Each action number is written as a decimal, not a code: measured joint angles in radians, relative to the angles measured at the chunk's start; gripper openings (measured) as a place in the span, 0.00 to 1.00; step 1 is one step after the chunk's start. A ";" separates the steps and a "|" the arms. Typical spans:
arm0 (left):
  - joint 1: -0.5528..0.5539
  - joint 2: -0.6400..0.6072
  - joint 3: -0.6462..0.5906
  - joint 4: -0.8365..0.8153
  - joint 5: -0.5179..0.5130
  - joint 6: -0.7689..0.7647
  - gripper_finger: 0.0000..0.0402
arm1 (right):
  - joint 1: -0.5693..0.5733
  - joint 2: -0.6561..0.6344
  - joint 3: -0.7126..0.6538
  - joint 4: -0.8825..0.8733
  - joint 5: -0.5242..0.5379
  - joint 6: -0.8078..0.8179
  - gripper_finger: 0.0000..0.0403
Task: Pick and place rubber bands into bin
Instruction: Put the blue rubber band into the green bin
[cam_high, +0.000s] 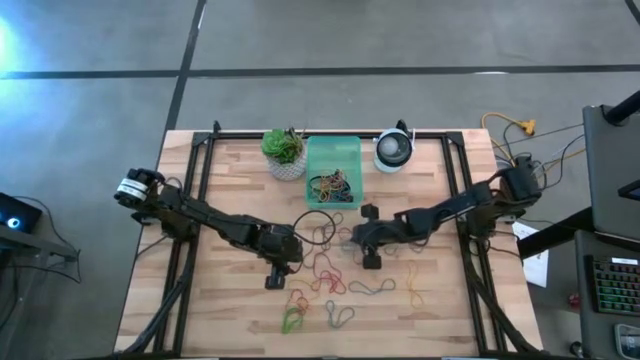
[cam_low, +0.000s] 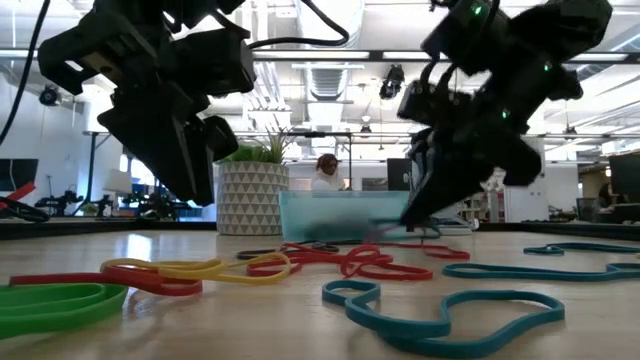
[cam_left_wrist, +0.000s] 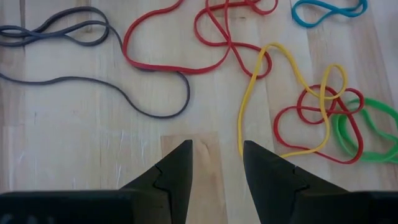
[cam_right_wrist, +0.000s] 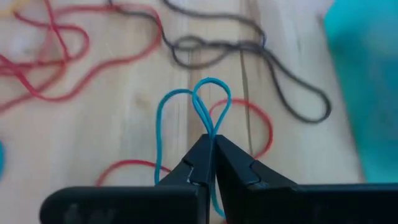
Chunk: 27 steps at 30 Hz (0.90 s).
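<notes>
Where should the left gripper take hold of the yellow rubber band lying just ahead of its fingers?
Judging by the left wrist view, the yellow rubber band's long straight strand: it lies flat beside the open left gripper, clear of the red tangle. Come straight down, fingers straddling it.

— What is counted on the worktop (cam_high: 240, 190)?
— One bin (cam_high: 333, 160), one potted plant (cam_high: 284, 153), one round device (cam_high: 394, 150). Two arms are seen, one pincer each.
— And the rubber bands (cam_high: 325, 275)?
— Well over ten are seen; no exact count can be made.

pale matt wood table (cam_high: 440, 300) — thin smooth rubber bands (cam_left_wrist: 186, 59), translucent plastic bin (cam_high: 333, 152).
</notes>
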 joint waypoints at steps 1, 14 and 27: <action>0.000 0.000 0.000 0.001 0.000 0.000 0.31 | 0.001 -0.016 0.000 -0.001 0.000 -0.003 0.02; 0.000 0.000 0.000 0.001 0.000 -0.001 0.31 | 0.015 -0.223 0.000 0.002 -0.038 0.016 0.02; 0.000 0.000 -0.001 0.005 0.000 -0.005 0.31 | 0.010 -0.225 0.001 -0.425 0.059 0.477 0.02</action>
